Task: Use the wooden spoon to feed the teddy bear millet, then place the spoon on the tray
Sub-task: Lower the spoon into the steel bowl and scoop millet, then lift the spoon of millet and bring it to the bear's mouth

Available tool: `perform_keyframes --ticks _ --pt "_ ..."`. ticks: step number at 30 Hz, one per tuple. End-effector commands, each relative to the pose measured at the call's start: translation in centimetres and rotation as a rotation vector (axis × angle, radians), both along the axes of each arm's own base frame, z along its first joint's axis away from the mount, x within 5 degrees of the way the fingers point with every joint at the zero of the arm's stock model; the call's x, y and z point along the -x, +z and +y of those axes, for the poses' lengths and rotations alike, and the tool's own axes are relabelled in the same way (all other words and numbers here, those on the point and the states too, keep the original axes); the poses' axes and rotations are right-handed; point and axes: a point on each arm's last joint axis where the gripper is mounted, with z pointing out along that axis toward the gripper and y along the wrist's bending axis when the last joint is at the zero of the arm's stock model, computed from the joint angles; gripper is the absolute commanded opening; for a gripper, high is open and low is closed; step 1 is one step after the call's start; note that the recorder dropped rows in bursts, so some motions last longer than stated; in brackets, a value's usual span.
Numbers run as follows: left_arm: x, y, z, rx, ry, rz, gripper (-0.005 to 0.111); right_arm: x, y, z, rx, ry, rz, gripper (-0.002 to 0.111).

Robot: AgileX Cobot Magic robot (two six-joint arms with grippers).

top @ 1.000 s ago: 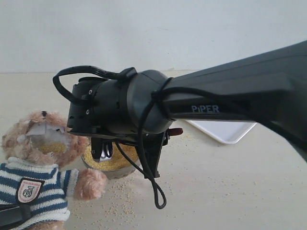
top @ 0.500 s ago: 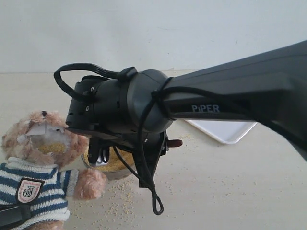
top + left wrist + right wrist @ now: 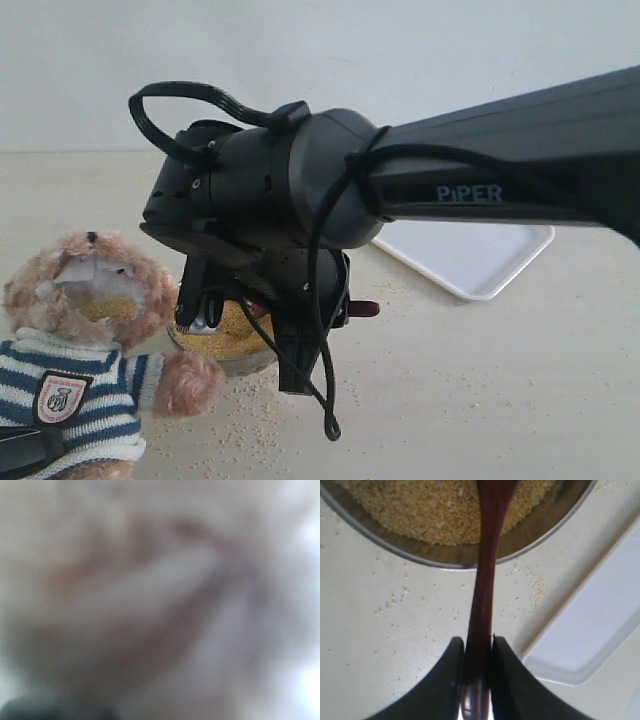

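We see the right gripper (image 3: pixel 476 645) pinching the wooden spoon (image 3: pixel 486 560) low on its handle, jaws tight on both sides. That leaves the long end free to reach over the rim of the metal bowl (image 3: pixel 425 556), above the millet (image 3: pixel 430 510); we read it as a scooping hold. The teddy bear (image 3: pixel 90 300) sits just beside the bowl, handy for feeding. The tray (image 3: pixel 470 260) lies near the bowl on its far side from the bear, spoon not on it yet. The left gripper's view is all blur, so we cannot tell its state.
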Motion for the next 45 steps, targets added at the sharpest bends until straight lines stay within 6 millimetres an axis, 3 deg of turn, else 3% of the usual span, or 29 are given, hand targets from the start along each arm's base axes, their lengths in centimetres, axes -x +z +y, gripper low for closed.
perform_keyframes --ticks 1,10,25,34,40,45 --pt "0.0 0.1 -0.1 0.013 0.004 -0.016 0.005 0.2 0.5 0.0 -0.033 -0.012 0.033 0.001" --pt "0.0 0.2 -0.1 0.014 0.002 -0.016 0.005 0.3 0.3 -0.2 -0.073 -0.057 0.102 0.001" --pt "0.0 0.2 -0.1 0.014 0.002 -0.016 0.005 -1.4 2.9 -2.6 -0.204 -0.19 0.159 0.001" --pt "0.0 0.2 -0.1 0.014 0.002 -0.016 0.005 -2.6 3.5 -4.0 -0.39 -0.315 0.379 0.001" --pt "0.0 0.2 -0.1 0.014 0.002 -0.016 0.005 -3.8 5.2 -4.4 -0.568 -0.389 0.487 0.001" --pt "0.0 0.2 -0.1 0.014 0.002 -0.016 0.005 -4.8 5.9 -5.7 -0.593 -0.406 0.467 0.001"
